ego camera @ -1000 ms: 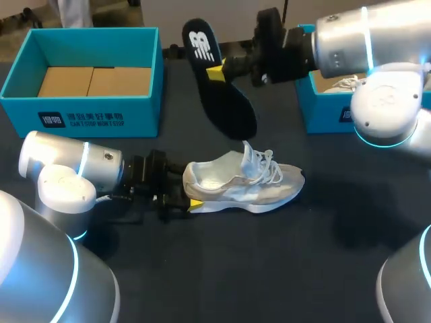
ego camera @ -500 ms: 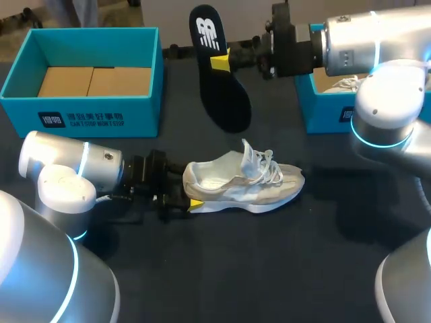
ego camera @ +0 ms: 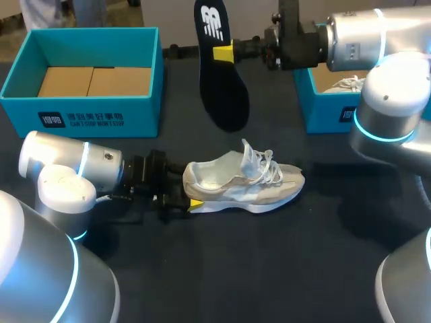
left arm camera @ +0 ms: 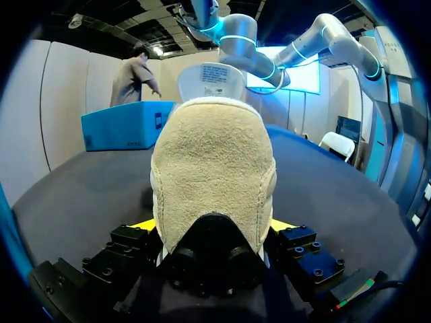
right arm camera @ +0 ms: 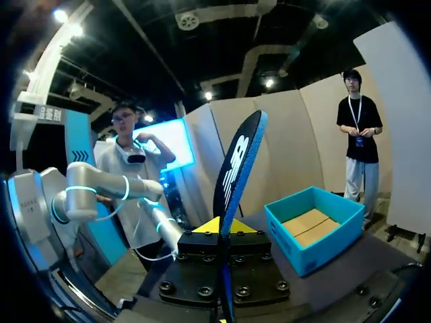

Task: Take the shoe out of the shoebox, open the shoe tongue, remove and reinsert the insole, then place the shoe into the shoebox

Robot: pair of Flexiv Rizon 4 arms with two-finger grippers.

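Insole (ego camera: 222,94) in right hand (ego camera: 224,52), shoe (ego camera: 246,186) left hand (ego camera: 189,194)

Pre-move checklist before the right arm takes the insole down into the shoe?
1. Right gripper shut on insole: ok.
2. Left gripper shut on the heel of the shoe: ok.
3. Shoe upright on its sole on the table: ok.
4. Tongue raised, opening exposed: ok.
5. Insole clear of the shoe, wide end hanging down: ok.
6. Insole lined up over the opening: cannot tell.
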